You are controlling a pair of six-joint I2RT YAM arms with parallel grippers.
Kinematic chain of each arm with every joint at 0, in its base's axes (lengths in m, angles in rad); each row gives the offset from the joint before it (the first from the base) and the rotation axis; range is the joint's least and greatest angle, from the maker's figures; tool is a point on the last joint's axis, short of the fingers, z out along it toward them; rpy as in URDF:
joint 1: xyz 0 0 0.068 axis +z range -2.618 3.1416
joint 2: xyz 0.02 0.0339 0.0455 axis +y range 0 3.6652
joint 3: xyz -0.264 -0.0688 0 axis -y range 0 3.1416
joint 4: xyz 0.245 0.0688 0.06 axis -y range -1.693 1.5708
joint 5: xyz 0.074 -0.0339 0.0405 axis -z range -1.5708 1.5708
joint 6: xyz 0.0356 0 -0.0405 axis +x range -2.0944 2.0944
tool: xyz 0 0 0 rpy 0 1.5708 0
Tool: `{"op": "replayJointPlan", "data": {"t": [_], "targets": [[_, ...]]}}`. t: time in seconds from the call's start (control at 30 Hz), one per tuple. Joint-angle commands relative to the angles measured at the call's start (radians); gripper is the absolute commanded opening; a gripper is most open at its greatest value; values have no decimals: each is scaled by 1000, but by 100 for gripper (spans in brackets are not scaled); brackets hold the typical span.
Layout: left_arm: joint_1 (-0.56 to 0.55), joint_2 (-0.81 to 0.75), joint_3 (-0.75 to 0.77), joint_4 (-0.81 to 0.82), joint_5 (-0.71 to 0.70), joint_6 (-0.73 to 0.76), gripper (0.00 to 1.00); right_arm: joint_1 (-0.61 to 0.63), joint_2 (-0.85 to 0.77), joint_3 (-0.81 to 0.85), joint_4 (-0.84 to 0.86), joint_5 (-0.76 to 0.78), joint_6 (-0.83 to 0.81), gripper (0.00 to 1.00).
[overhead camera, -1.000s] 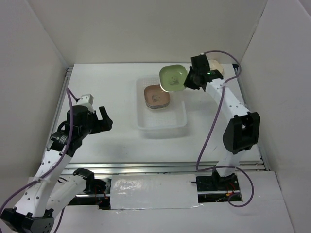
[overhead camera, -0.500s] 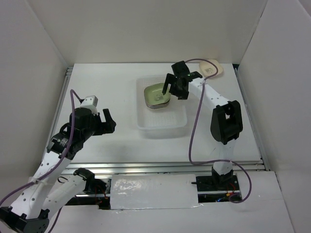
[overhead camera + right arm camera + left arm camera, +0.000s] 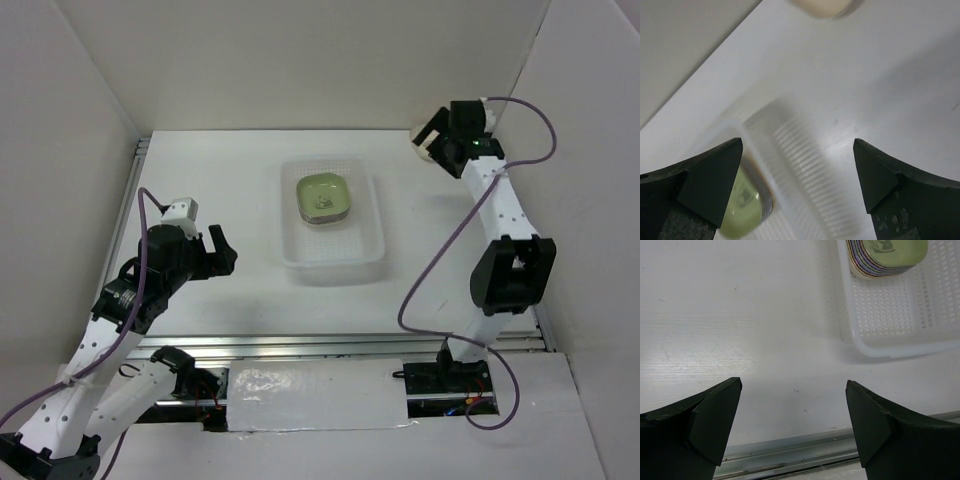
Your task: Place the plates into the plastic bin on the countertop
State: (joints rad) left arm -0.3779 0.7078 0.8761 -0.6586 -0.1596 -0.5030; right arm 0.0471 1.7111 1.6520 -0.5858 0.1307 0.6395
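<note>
arms (image 3: 497,207): white links, black joints | cables (image 3: 402,312): purple | fingers (image 3: 715,422): black, wedge-shaped

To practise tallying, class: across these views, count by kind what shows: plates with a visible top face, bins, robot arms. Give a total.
Plates with a visible top face: 2 (green plate, cream plate)
Plastic bin: 1
Robot arms: 2 (left arm, right arm)
Total: 5
</note>
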Motion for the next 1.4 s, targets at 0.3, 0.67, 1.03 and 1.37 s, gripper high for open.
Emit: {"op": "replayJointPlan", "data": {"t": [0.3, 0.67, 1.03, 1.37], "targets": [[19, 5, -8, 42, 41, 11, 99, -213, 416, 157, 263, 31, 250, 100], [17, 12, -9, 45, 60, 20, 99, -228, 769, 543, 173, -62, 281, 100], [19, 10, -9, 48, 68, 24, 99, -220, 895, 686, 172, -62, 298, 86], [19, 5, -5, 43, 54, 27, 99, -237, 953, 766, 145, -124, 316, 49]]}}
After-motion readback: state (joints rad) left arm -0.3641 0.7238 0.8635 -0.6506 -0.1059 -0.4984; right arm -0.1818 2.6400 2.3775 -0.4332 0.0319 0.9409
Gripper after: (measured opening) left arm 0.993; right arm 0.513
